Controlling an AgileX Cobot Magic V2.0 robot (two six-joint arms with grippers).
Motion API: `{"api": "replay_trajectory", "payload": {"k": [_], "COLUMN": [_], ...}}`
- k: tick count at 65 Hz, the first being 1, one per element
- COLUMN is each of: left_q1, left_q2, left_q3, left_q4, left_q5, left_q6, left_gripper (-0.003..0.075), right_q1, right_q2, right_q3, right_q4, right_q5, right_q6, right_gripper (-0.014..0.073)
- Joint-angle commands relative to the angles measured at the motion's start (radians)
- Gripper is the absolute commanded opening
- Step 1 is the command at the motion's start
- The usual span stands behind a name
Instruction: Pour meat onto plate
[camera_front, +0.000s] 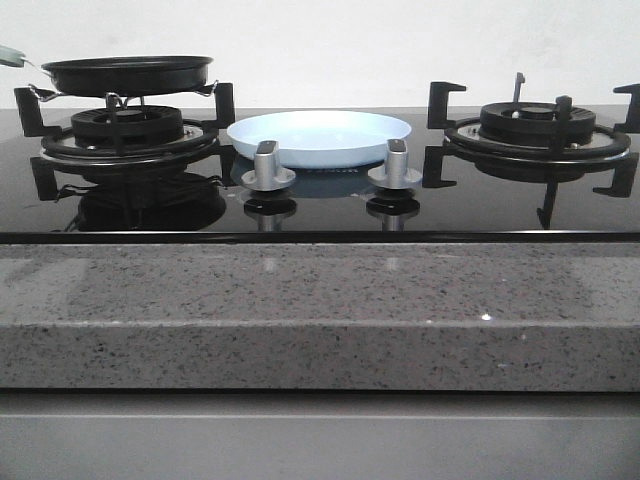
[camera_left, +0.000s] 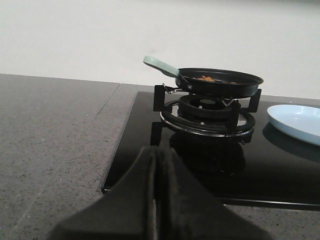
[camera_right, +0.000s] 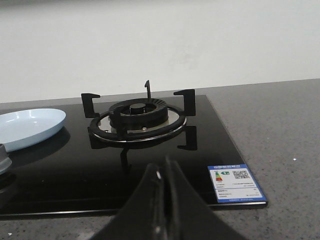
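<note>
Grey speckled worktop (camera_front: 320, 300) carrying black glass hob (camera_front: 320, 205). Front view: plate (camera_front: 320, 138) at centre; frying pan (camera_front: 127, 74) on burner grate at 10 o'clock. Left wrist view: left gripper (camera_left: 156, 170) fingers pressed together, empty; meat (camera_left: 207, 78) inside pan. Right wrist view: right gripper (camera_right: 162, 185) fingers closed, empty.

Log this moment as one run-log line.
stage: pre-grasp | meat: in frying pan on left burner | plate: empty, between burners | left gripper: shut, holding nothing | right gripper: shut, holding nothing
</note>
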Motion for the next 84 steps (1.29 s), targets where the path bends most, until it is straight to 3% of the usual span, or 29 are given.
{"api": "replay_trajectory", "payload": {"k": [1,54,62,84], "left_q1": [0.000,0.000,0.000,0.000], "left_q2": [-0.015,-0.015,-0.015,0.036], "left_q3": [0.005,0.005,-0.005,-0.303], "left_q4": [-0.005,-0.005,-0.044,-0.063], "left_q5": [-0.086,-0.093,-0.145,0.011], "left_q6": [0.000,0.000,0.000,0.000], "left_gripper": [-0.0020,-0.0020,-0.0020,-0.0020], "right_q1": [-0.007,-0.007,-0.007,-0.007], "right_q2": [-0.016,-0.016,-0.016,0.012], "right_q3": [-0.005,-0.005,-0.007,-0.272], "right_q4": [-0.013,-0.013,-0.013,-0.013], "right_q5": [-0.080,-0.083,-0.076,0.217], "right_q6": [-0.005,-0.005,-0.005,-0.011], "right_gripper": [-0.0071,-0.0071,-0.0071,-0.0071]}}
